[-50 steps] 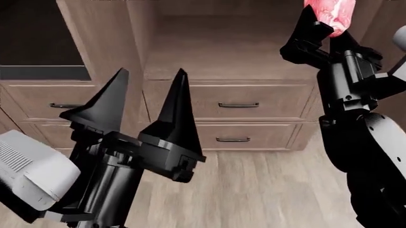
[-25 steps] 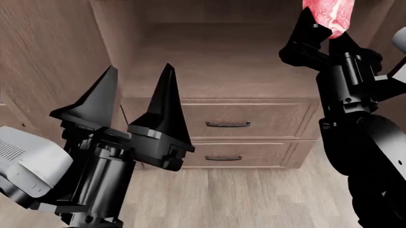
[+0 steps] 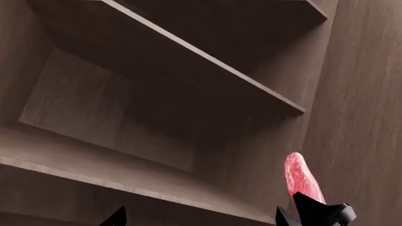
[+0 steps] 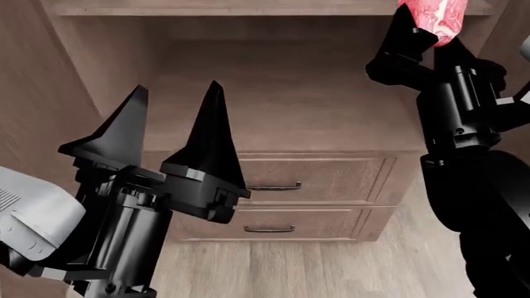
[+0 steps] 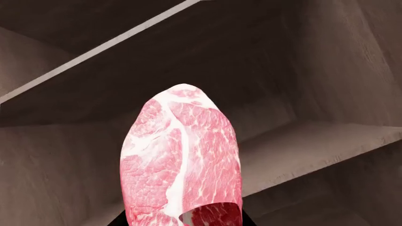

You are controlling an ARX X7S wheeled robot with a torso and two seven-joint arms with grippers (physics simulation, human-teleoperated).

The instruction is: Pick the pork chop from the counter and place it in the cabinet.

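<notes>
— Where is the chop (image 4: 436, 18) now?

— I see it at the far right, high in the head view. My right gripper (image 4: 421, 38) is closed on its lower end, and the meat stands up between the two black fingers (image 4: 403, 34). It is in front of the open cabinet (image 4: 273, 93), close to the right side wall. From the head camera I cannot tell if it is already inside the opening.

— And the wrist cameras?

— The right wrist shows the chop (image 5: 182, 160) very large, pink-red with pale marbling, pointing up toward the dark shelves (image 5: 301, 150). The left wrist shows it thin, edge-on (image 3: 302, 178), beside the wall of the cabinet, with a shelf (image 3: 207, 61) above and another one lower.

— What about your left gripper (image 4: 170, 133)?

— It is at the near left, fingers spread well apart, nothing between them. It hangs in front of the cabinet, lower than the right one.

— Anything else there?

— Under the open part I see two drawers (image 4: 331, 180) with dark bar handles (image 4: 273, 186), and a wooden floor (image 4: 331, 273) below.
</notes>
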